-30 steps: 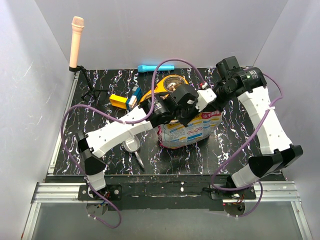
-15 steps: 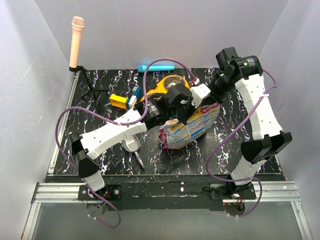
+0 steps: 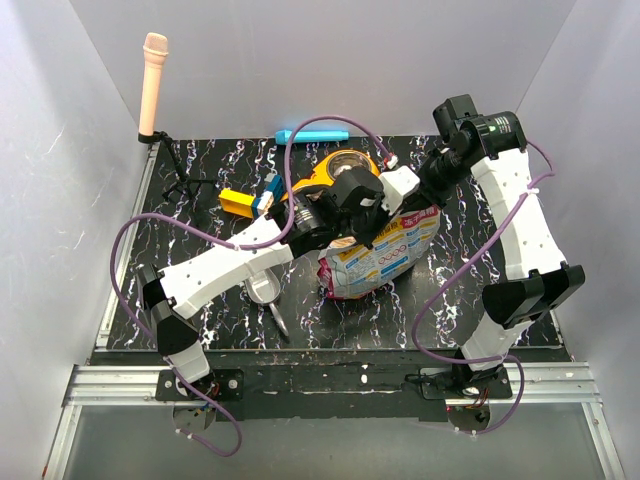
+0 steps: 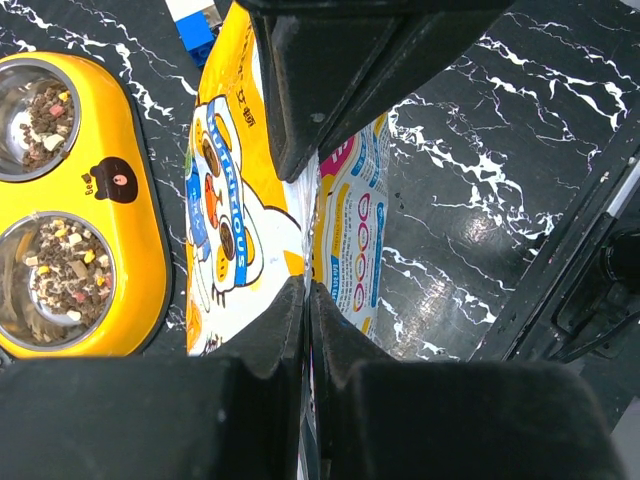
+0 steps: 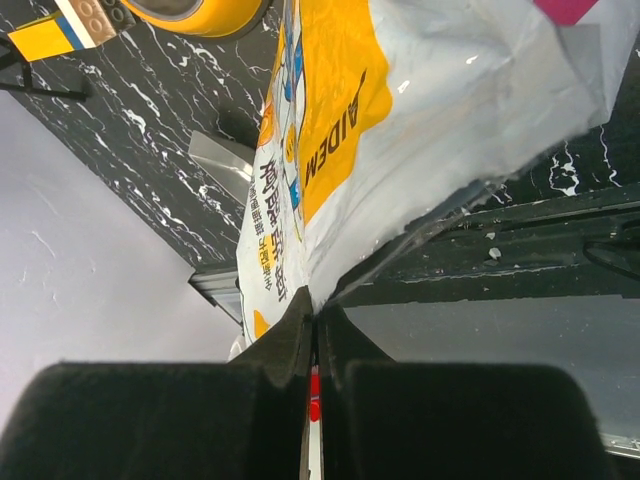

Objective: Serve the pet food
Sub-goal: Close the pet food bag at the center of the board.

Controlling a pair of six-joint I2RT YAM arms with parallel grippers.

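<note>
- Change over the last 1 s: the right arm's elbow has swung in and straightened, and the bag (image 3: 380, 255) has tipped a little, its top now leaning toward 1 o'clock in the top view
- Last 0.5 s: almost nothing moves, both arms look settled
- left gripper (image 4: 307, 300): fingers pressed narrow onto a thin edge of the bag, holding it
- right gripper (image 5: 313, 320): fingers pinched nearly together on another bag edge, also holding
- So 2 grippers share the bag, which hangs or stands just beside the yellow double bowl (image 3: 318, 175), at about 5 o'clock of it from above
- pet food (image 4: 60, 285): mixed brown kibble lies in both steel cups of the bowl, at 9 o'clock of the bag in the left wrist view; the far cup has a thinner layer
- Cannot tell whether the bag mouth is open or which way it faces; no kibble seen falling
- Judgement: the tilt reads as handling the bag near the bowl, either lining up for another pour or righting it after 1; with food in both cups the serving looks largely done
- Risk: a thin foil edge can slip from such a pinch
</note>
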